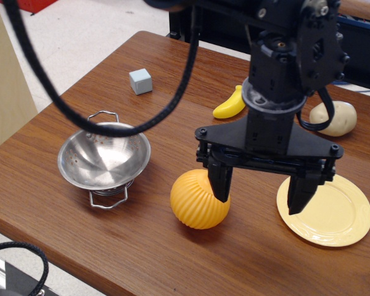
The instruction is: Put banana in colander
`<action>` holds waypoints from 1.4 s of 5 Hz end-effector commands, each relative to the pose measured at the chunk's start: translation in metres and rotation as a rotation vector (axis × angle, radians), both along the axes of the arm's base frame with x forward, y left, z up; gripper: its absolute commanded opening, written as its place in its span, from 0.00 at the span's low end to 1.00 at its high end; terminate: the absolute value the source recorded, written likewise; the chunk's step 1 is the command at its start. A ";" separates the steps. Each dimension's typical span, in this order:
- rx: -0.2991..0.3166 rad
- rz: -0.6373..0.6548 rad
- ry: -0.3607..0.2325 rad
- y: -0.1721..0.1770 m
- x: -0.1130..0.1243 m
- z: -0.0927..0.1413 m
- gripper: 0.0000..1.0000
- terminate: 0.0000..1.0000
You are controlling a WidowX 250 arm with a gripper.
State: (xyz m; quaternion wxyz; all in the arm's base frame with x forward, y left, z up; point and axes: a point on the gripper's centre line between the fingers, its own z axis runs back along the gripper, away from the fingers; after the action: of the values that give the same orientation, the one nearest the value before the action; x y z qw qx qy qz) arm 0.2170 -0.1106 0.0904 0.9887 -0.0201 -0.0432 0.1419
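Note:
The small yellow banana point(229, 105) lies on the wooden table behind my arm, partly hidden by the wrist. The shiny steel colander point(103, 158) with wire handles stands at the left, empty. My gripper point(259, 189) hangs open at the front of the table, well in front of the banana and to the right of the colander. Its left finger is just in front of the ribbed orange round toy point(197, 202), its right finger over the plate's left edge. Nothing is between the fingers.
A pale yellow plate point(333, 216) lies at the front right. A beige potato-like toy point(336, 118) sits at the back right. A small grey cube point(140, 81) sits at the back left. A black cable point(80, 117) arcs over the colander. The table edge runs along the front.

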 end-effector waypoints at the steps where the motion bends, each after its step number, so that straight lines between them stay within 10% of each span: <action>1: 0.000 0.000 0.000 0.000 0.000 0.000 1.00 0.00; 4: 0.019 -0.040 -0.065 0.057 0.082 0.020 1.00 0.00; 7: 0.132 -0.056 -0.135 0.093 0.172 -0.011 1.00 0.00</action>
State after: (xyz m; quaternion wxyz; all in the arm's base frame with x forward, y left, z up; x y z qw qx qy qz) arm 0.3827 -0.0188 0.0568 0.9895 0.0367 -0.0898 0.1067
